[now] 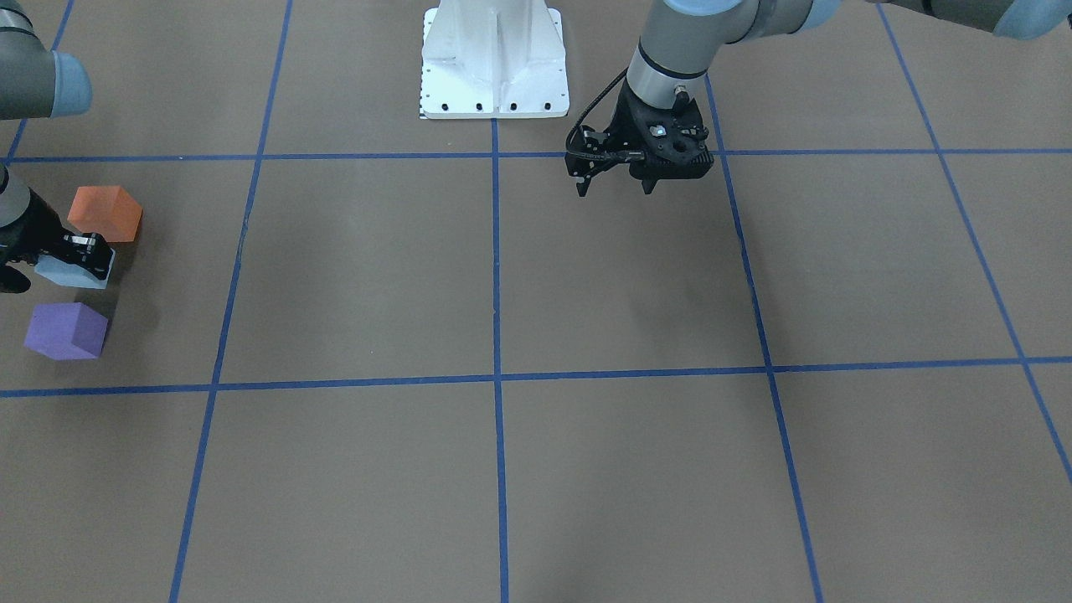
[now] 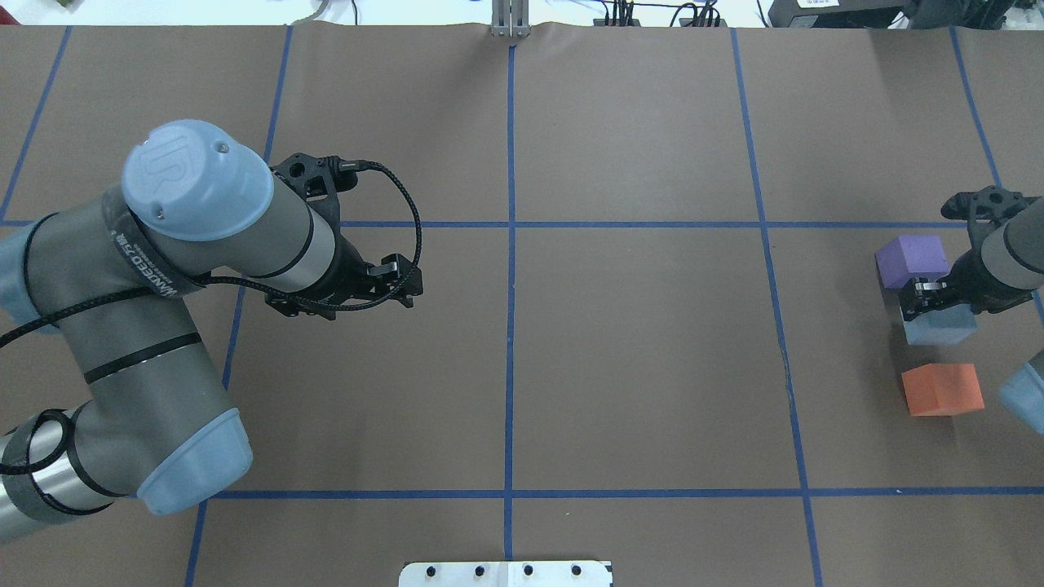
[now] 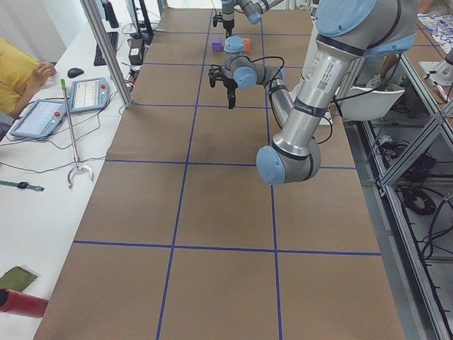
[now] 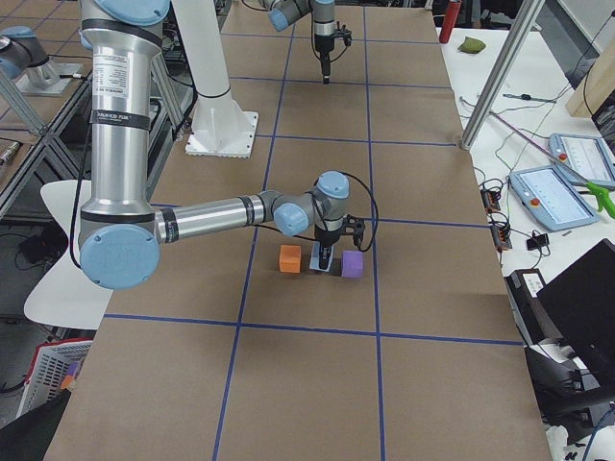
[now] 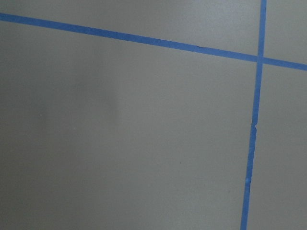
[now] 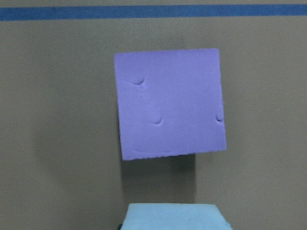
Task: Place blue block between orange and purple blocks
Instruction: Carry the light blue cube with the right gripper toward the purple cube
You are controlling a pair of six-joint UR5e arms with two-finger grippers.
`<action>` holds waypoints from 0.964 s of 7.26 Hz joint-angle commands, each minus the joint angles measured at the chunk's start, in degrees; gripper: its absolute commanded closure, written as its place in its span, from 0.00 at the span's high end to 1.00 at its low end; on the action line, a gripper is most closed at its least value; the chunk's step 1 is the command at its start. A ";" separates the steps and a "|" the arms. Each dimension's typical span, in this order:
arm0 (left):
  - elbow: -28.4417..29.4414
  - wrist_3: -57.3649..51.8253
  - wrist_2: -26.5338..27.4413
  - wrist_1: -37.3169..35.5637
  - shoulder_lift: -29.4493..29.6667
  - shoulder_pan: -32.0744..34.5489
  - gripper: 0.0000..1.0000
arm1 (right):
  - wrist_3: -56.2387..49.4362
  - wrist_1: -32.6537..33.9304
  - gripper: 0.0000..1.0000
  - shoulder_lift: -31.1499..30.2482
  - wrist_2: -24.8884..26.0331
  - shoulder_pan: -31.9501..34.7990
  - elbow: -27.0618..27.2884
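Note:
The light blue block (image 1: 71,272) is held just above the table between the orange block (image 1: 105,213) and the purple block (image 1: 65,331), near the table's end on my right. The overhead view shows the same row: purple (image 2: 912,259), blue (image 2: 942,330), orange (image 2: 942,390). My right gripper (image 2: 930,300) is down over the blue block, its fingers straddling it and shut on it. The right wrist view shows the purple block (image 6: 170,103) just beyond the blue block's top (image 6: 172,216). My left gripper (image 1: 615,188) is open and empty, held above bare table.
The white robot base (image 1: 494,59) stands at the table's near edge. Blue tape lines (image 1: 496,276) divide the brown table. An operator (image 3: 18,71) sits beside the table with tablets (image 3: 88,92) on a side bench.

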State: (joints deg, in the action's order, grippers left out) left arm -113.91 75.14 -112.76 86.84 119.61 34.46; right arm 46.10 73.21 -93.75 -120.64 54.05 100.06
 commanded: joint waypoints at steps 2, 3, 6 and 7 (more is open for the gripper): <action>0.00 0.01 0.00 0.00 0.01 -0.09 1.00 | 0.13 0.00 0.00 1.46 -0.03 -0.17 -1.97; 0.09 0.01 0.00 0.00 0.01 -0.09 1.00 | 0.05 0.00 0.04 1.55 0.05 -0.52 -2.06; 0.09 0.01 0.00 0.00 0.01 -0.09 1.00 | -0.04 0.00 0.33 1.64 0.05 -1.14 -2.32; 0.09 0.01 0.00 0.00 0.09 -0.09 1.00 | -0.04 0.00 0.58 1.73 0.05 -1.14 -2.50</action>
State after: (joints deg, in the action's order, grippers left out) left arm -113.82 75.15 -112.76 86.84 119.64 34.37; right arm 46.09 73.21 -92.12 -120.59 52.99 97.77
